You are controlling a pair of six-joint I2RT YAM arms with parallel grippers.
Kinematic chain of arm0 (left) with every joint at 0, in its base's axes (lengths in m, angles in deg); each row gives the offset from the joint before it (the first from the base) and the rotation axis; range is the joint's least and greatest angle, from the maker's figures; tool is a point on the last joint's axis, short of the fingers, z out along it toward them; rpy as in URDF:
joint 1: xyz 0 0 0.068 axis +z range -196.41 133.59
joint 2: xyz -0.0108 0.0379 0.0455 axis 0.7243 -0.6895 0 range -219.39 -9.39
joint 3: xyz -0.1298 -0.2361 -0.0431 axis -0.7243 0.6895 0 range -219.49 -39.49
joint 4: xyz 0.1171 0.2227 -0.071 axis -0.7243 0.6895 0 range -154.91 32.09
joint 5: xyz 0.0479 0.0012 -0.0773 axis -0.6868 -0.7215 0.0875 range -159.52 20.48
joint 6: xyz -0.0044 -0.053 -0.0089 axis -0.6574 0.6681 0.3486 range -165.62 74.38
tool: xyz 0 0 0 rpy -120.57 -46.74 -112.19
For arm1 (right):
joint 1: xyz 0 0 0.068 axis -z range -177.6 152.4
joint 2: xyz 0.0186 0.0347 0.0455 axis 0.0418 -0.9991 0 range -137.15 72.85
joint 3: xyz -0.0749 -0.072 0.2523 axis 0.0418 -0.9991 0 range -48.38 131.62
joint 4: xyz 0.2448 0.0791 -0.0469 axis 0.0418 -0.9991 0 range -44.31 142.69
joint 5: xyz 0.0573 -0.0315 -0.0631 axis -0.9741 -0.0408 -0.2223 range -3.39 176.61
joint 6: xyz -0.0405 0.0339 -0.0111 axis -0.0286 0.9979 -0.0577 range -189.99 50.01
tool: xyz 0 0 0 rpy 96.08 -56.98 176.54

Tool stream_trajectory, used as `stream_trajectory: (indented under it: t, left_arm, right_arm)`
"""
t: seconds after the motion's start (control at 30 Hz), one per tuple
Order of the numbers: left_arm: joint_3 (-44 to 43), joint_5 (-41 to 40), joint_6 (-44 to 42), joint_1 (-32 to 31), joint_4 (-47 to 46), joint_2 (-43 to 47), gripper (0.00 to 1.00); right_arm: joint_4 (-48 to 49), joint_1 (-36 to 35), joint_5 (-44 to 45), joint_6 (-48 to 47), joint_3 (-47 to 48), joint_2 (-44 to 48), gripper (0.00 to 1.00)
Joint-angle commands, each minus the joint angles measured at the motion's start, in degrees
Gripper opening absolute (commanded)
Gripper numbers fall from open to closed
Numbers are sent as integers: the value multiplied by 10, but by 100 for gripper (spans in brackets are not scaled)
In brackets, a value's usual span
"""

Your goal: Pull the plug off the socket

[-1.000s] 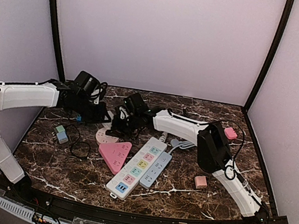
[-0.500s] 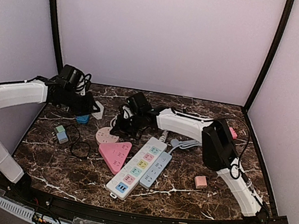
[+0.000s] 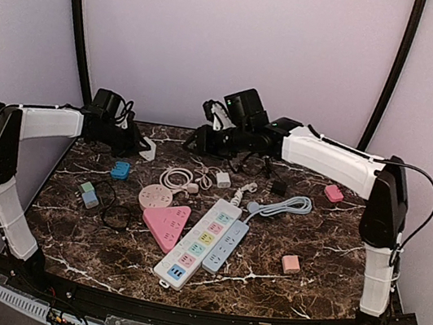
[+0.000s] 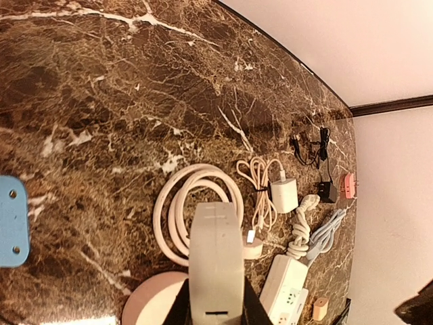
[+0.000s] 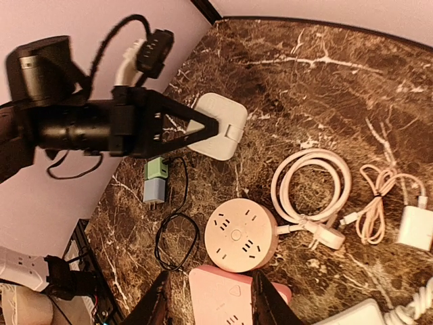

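My left gripper (image 3: 141, 149) is raised at the back left, shut on a flat white square plug (image 3: 148, 152). The plug (image 4: 216, 250) fills the gap between the jaws in the left wrist view. It also shows in the right wrist view, the white plug (image 5: 215, 134) pinched at the black fingertips. The round pale pink socket (image 3: 155, 197) lies on the table with its coiled white cable (image 3: 178, 179), apart from the plug. My right gripper (image 3: 202, 138) hangs high at the back centre. Its fingers (image 5: 161, 301) stand open over the socket (image 5: 241, 238), holding nothing.
A pink triangular socket (image 3: 167, 223) and two long power strips (image 3: 198, 242) lie in the middle. A blue adapter (image 3: 120, 169), green and grey adapters (image 3: 88, 193) and a black cable (image 3: 116, 214) lie at the left. A white charger (image 3: 222, 178) lies at the middle toward the back, and small pink blocks (image 3: 290, 263) lie at the right.
The left gripper drew back and up to the left with the white plug, away from the round socket. The right arm rose off the socket toward the back and opened its jaws.
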Motion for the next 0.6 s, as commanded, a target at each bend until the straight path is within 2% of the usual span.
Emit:
stream_trajectory:
  t: [0.0, 0.3, 0.43, 0.57]
  left_arm:
    - [-79, 55, 18, 11, -37, -74, 4]
    - [-250, 66, 0, 14, 30, -249, 7]
    - [-314, 66, -5, 15, 54, -300, 8]
    - [-328, 74, -3, 19, 58, -326, 10]
  right_arm:
    - [36, 30, 53, -33, -98, 86, 39]
    - [64, 82, 91, -42, -295, 263, 54]
    - [73, 97, 99, -41, -354, 316, 55]
    - [69, 104, 99, -45, -376, 336, 56]
